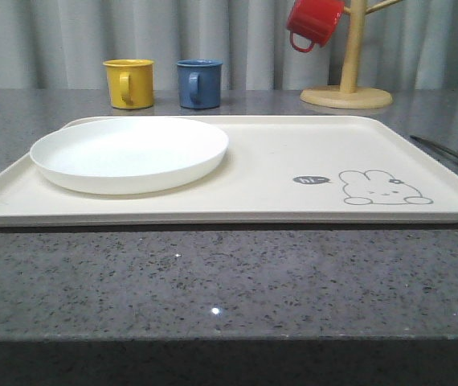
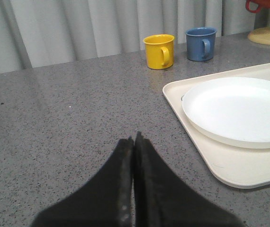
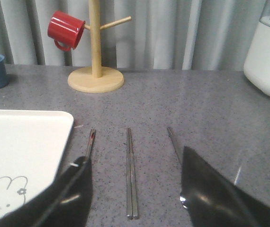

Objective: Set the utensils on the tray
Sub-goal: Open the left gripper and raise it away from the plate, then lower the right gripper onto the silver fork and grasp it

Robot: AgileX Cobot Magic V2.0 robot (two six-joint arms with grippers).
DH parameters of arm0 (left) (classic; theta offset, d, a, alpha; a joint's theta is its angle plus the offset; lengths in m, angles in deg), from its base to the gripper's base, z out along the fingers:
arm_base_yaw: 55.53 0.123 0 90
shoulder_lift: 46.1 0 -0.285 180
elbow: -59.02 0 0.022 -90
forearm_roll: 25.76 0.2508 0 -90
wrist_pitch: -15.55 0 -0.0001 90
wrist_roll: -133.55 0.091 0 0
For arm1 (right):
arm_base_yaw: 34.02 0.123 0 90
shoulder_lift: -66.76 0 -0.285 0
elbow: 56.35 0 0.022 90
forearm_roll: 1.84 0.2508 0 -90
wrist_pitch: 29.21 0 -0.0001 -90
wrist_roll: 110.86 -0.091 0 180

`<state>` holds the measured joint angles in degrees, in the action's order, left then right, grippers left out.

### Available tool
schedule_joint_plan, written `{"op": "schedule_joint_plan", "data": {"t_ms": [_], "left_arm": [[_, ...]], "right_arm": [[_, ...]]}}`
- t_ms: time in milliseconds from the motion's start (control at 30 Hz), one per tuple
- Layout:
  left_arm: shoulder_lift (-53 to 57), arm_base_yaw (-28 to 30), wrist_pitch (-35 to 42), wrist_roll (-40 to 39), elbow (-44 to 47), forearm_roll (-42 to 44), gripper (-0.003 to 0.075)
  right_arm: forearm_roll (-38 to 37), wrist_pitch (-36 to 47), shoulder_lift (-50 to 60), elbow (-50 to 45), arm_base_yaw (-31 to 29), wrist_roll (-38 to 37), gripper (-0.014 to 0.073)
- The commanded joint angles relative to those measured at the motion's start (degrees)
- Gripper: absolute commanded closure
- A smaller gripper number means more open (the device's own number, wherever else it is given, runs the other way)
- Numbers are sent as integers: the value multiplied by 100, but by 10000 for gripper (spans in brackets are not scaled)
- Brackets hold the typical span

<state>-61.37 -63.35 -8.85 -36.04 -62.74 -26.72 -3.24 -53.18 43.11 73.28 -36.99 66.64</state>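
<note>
Three silver utensils lie side by side on the grey counter, to the right of the cream tray (image 3: 26, 142). In the right wrist view a pair of chopsticks (image 3: 131, 175) lies straight between the fingers of my open right gripper (image 3: 134, 156). One slim handle (image 3: 91, 141) lies nearest the tray and another (image 3: 174, 141) on the far side; my fingers hide the near ends of both. In the front view the utensils (image 1: 438, 147) show as thin lines past the right rim of the tray (image 1: 293, 153). My left gripper (image 2: 135, 138) is shut and empty over bare counter, left of the tray's corner (image 2: 229, 165).
A round white plate (image 1: 128, 153) sits on the tray's left half, a rabbit drawing (image 1: 382, 189) on its right. Behind the tray stand a yellow mug (image 1: 128, 82), a blue mug (image 1: 198, 82) and a wooden mug tree (image 1: 348, 88) holding a red mug (image 1: 313, 22). A white appliance (image 3: 267, 52) stands far right.
</note>
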Motion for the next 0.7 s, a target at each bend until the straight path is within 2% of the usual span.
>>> {"op": "schedule_joint_plan", "data": {"t_ms": [0,167,400,667], "left_arm": [[-50,-29,497,-46,-147,-68,738],[-50,-29,497,-46,-147,-68,738],[-50,-29,497,-46,-147,-68,738],[-50,-29,497,-46,-147,-68,738]], "right_arm": [[-90,265,-391,243,-47,250,215],[-55,-661,-1702,816,-17,250,215],[-49,-1790,-3577,2197,431,250,215],[3,-2215,-5515,3467,823,250,218]]}}
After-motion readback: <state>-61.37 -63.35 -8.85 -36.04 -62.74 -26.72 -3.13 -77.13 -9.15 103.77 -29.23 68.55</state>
